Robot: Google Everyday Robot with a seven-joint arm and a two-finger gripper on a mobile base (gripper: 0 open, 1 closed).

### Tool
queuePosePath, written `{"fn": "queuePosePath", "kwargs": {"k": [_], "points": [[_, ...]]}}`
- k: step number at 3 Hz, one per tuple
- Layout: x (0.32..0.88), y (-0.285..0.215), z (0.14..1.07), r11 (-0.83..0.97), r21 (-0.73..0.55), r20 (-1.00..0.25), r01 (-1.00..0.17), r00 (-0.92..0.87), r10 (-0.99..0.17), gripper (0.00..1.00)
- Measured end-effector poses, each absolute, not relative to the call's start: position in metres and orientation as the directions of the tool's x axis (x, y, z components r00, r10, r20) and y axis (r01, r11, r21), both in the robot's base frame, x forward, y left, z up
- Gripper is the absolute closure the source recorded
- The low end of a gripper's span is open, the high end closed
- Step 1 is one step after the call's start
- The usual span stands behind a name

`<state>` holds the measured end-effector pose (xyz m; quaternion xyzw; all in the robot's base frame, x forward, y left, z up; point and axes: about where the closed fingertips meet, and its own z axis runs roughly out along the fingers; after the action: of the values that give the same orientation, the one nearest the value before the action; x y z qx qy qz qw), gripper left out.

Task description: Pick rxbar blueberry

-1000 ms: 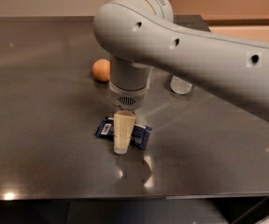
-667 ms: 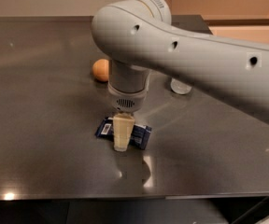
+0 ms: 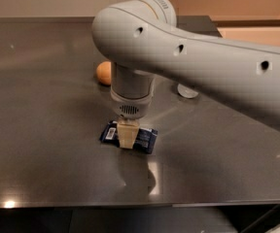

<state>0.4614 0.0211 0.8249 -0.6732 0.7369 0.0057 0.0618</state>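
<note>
The robot's hand, a tan piece below a white cylindrical wrist, is down at the dark grey glossy surface, right over the middle of the small flat dark-blue rxbar blueberry wrapper. The bar lies flat on the surface, its white barcode patch showing to the left of the hand and its crimped blue end to the right. I cannot tell whether the hand is wide, narrow or gripping the bar. The thick white arm reaches in from the right. Behind the wrist sits a small orange ball. Right of it a pale round clear-plastic object peeks from under the arm; its contents cannot be made out.
</note>
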Motion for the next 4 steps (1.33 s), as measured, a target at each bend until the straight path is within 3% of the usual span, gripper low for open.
{"fn": "queuePosePath", "kwargs": {"k": [1,2,4], "points": [[0.461,0.021,0.826,0.094,-0.075,-0.099,-0.993,-0.086,-0.991,0.88],[0.463,0.013,0.84,0.112,-0.067,-0.122,-0.992,-0.103,-0.987,1.0],[0.469,-0.011,0.886,0.13,-0.053,-0.207,-0.99,-0.117,-0.971,1.0]]}}
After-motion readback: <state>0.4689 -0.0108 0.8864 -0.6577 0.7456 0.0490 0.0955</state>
